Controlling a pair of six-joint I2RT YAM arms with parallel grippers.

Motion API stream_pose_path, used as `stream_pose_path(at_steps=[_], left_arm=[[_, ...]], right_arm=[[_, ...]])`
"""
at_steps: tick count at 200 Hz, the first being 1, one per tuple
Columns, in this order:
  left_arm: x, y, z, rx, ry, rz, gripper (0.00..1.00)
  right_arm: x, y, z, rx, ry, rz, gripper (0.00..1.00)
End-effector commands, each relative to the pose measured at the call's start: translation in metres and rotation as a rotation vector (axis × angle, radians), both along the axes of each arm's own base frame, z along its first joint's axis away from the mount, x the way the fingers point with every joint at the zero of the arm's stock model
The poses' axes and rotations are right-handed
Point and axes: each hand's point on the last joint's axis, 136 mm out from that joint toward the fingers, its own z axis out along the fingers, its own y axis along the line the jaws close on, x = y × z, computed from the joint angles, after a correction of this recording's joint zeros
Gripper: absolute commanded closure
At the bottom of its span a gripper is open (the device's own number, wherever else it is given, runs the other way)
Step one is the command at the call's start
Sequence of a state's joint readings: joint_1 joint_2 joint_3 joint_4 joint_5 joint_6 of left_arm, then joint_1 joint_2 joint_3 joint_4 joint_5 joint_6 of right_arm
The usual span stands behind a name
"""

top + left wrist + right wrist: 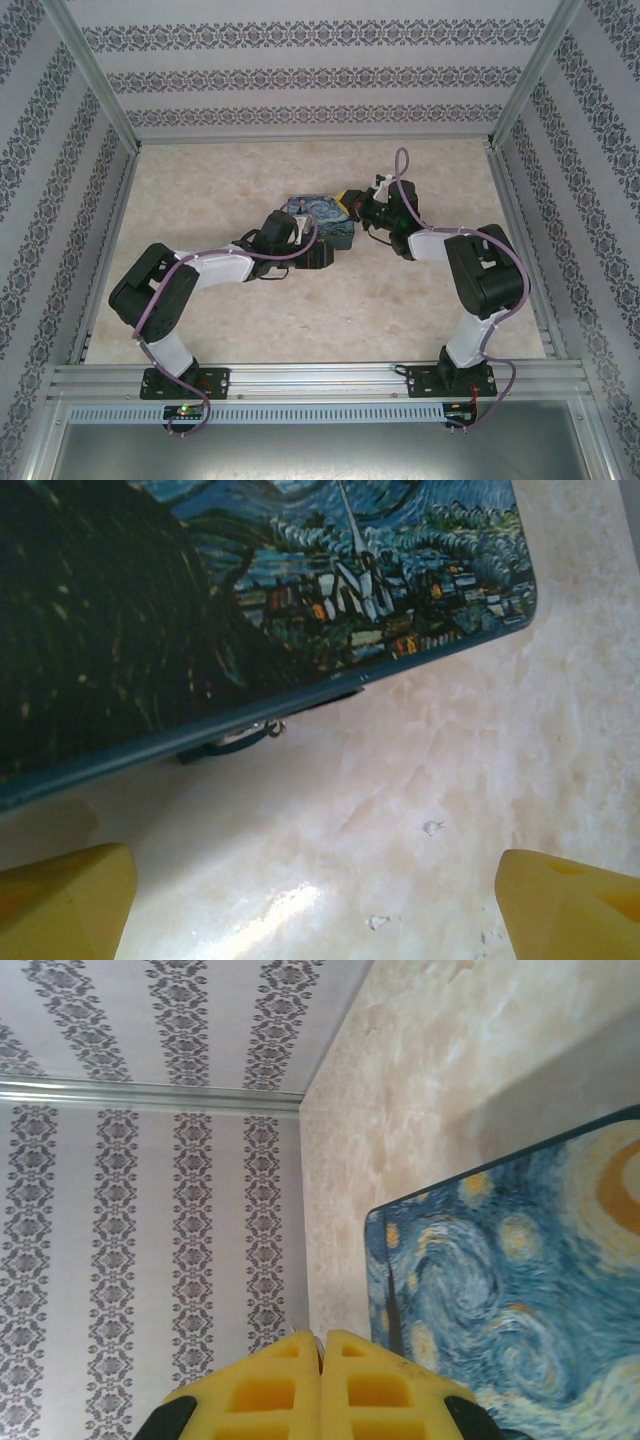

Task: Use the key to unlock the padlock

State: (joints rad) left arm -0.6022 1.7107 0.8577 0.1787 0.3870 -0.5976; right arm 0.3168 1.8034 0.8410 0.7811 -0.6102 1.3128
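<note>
Since the lock has to meet the key, what matters is which side of the Starry Night box [318,215] each of them is on. My left gripper [315,908] has its yellow fingertips [62,900] wide apart and holds nothing; it hovers low over the marbled table [420,800], facing the box's side edge. Tucked under that edge, ahead of these jaws and a little left of their centre line, is a small teal-blue piece with a silver ring beside it; I take it for the padlock [238,743], though it is partly in shadow. Its long axis seems to run along the box edge, so it lies across my line of approach, not pointing at me.

My right gripper [322,1365] has its pads pressed together; a hair-thin sliver pokes out at the seam, which I judge to be the key [298,1326], but it is too fine to be sure. Seen from above, this gripper sits at the box's far right corner, just beside the lid; my left one is at the near left side. So the box stands between the key and the padlock; my left jaws are the nearer to the lock. As I see it, the right arm must carry the key round the box to that near left edge; the left jaws could steady the lock there.
</note>
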Motion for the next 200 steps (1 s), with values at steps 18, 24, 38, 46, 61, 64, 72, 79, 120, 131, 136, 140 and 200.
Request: stream_pose_path(at_steps=[18, 24, 38, 46, 61, 64, 72, 79, 120, 131, 136, 140, 200], left_arm=[[0.018, -0.014, 0.002, 0.004, -0.109, -0.037, 0.09], [0.02, -0.013, 0.001, 0.011, -0.118, -0.031, 0.09], [0.026, -0.011, -0.004, 0.03, -0.145, -0.021, 0.1], [0.028, -0.01, -0.005, 0.041, -0.159, -0.017, 0.1], [0.032, -0.01, -0.008, 0.053, -0.178, -0.019, 0.11], [0.032, -0.01, -0.008, 0.054, -0.182, -0.02, 0.11], [0.034, -0.01, -0.009, 0.059, -0.19, -0.018, 0.11], [0.035, -0.01, -0.01, 0.063, -0.196, -0.016, 0.11], [0.04, -0.013, -0.011, 0.05, -0.217, -0.007, 0.13], [0.04, -0.016, -0.012, 0.04, -0.215, -0.007, 0.13], [0.04, -0.017, -0.012, 0.035, -0.217, -0.007, 0.13], [0.04, -0.019, -0.012, 0.032, -0.217, -0.008, 0.13], [0.044, -0.034, -0.004, -0.04, -0.219, -0.015, 0.13]], right_arm=[[0.012, 0.009, 0.008, 0.033, -0.04, 0.003, 1.0], [0.012, 0.01, 0.008, 0.032, -0.04, 0.004, 1.0], [0.014, 0.01, 0.006, 0.032, -0.035, 0.005, 1.0], [0.015, 0.01, 0.004, 0.032, -0.031, 0.005, 1.0], [0.016, 0.01, 0.002, 0.034, -0.025, 0.005, 1.0], [0.016, 0.01, 0.001, 0.034, -0.025, 0.006, 1.0], [0.016, 0.01, 0.0, 0.034, -0.022, 0.005, 1.0], [0.016, 0.01, -0.001, 0.033, -0.02, 0.005, 1.0], [0.016, 0.01, -0.006, 0.034, -0.006, 0.006, 1.0], [0.016, 0.01, -0.007, 0.034, -0.003, 0.007, 1.0], [0.015, 0.01, -0.007, 0.034, -0.003, 0.008, 1.0], [0.015, 0.01, -0.007, 0.034, -0.002, 0.007, 1.0], [0.014, 0.011, -0.009, 0.03, 0.004, 0.009, 1.0]])
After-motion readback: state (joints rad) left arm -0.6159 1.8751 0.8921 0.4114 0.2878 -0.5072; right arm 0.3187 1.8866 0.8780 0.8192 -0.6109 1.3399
